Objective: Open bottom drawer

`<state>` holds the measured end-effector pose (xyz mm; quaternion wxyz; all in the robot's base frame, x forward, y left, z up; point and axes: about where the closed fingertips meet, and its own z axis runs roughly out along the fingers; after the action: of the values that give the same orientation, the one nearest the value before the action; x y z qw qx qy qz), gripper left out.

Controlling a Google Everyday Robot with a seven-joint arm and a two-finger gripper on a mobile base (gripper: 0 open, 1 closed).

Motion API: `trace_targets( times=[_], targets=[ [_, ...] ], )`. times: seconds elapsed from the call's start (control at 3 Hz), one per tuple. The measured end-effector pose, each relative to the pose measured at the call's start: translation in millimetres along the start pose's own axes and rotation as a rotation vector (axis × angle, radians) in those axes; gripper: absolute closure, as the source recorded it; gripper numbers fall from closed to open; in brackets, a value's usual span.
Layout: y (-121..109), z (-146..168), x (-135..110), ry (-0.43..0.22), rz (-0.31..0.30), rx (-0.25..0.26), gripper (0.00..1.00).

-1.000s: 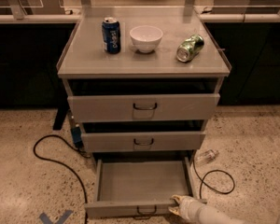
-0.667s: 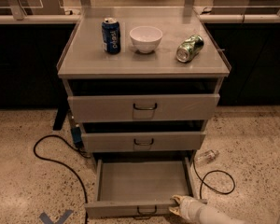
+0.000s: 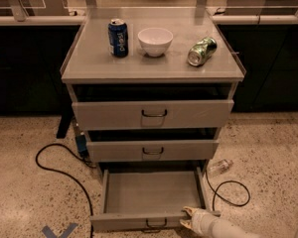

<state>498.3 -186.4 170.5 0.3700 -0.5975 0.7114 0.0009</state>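
Standing before you, a grey cabinet [image 3: 154, 69] has its bottom drawer [image 3: 151, 192] pulled well out near the floor; the task looks nearly done. Your end effector [image 3: 187, 218] sits at the drawer's front right corner, and its grip is opening.

bottom drawer [image 3: 151, 192] is matt grey metal, the hand [image 3: 186, 217] at its front right corner smooth white plastic.

The bottom drawer [image 3: 149, 192] stands pulled well out, its grey interior showing. The gripper [image 3: 186, 217] sits at the right end of the drawer's front. On the cabinet top [image 3: 154, 67] are an upright Pepsi can [image 3: 118, 37], a white bowl [image 3: 155, 40] and a green can [image 3: 201, 51] lying on its side.
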Motion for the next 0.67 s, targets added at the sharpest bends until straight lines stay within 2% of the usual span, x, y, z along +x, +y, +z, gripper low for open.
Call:
trace_targets(
  times=[0.33,0.67],
  targets=[
    [0.0,0.0,0.0,0.000,0.000,0.000,0.11],
    [0.0,0.1,-0.1,0.000,0.000,0.000,0.00]
  ],
)
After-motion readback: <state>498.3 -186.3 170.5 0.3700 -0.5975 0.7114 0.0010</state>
